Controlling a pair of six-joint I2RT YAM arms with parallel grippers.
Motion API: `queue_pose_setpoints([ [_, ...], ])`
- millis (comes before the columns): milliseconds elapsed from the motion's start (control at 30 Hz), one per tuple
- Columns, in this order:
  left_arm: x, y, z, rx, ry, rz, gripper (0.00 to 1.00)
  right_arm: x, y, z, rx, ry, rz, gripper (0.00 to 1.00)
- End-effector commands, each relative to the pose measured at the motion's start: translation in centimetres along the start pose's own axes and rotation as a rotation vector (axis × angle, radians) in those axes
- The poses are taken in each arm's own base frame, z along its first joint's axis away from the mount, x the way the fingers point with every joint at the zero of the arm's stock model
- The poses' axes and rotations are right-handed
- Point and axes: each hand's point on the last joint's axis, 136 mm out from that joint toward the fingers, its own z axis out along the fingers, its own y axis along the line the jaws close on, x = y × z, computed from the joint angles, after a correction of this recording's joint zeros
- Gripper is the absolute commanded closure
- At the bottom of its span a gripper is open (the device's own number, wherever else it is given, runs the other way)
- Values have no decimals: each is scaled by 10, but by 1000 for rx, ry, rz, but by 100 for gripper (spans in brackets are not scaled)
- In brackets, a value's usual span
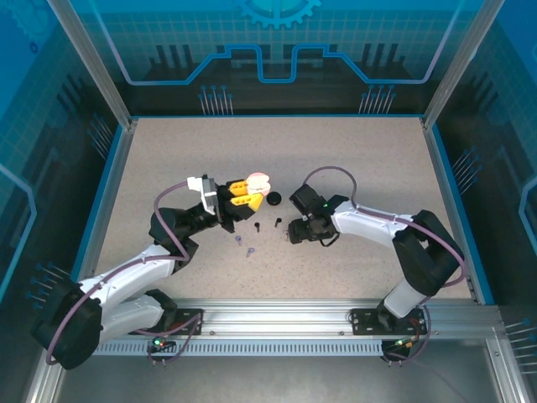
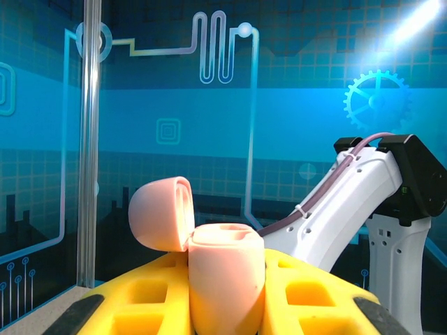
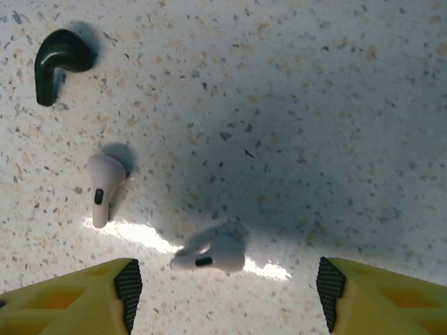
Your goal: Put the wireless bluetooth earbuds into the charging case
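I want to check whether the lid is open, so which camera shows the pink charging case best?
The left wrist view. There the pink charging case sits close up, clamped in the left hand, with its lid hinged open. The top external view shows the case as a small pale blob between that hand's yellow fingers.

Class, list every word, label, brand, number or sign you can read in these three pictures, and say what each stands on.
No readable text anywhere.
The blue backdrop panel carries only drawn circuit lines and a gear outline, no letters.
The pale pink open charging case, black stemmed earbud and pale stemmed earbud show no legible print.
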Motion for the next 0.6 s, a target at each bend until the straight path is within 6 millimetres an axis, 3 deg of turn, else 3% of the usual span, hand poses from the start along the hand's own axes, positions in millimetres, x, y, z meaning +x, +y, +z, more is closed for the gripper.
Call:
queue_pose_setpoints([
  [0,-5,-3,-2,-4,-20,32,93,-15,9,-1,5,-45,-18,30],
  [333,-4,-3,-2,-7,-17,32,93,-28,42,10,-62,-20,-60,37],
  [567,-5,-3,-3,-11,-15,39,93,-27,52,22,-40,21,-75,42],
])
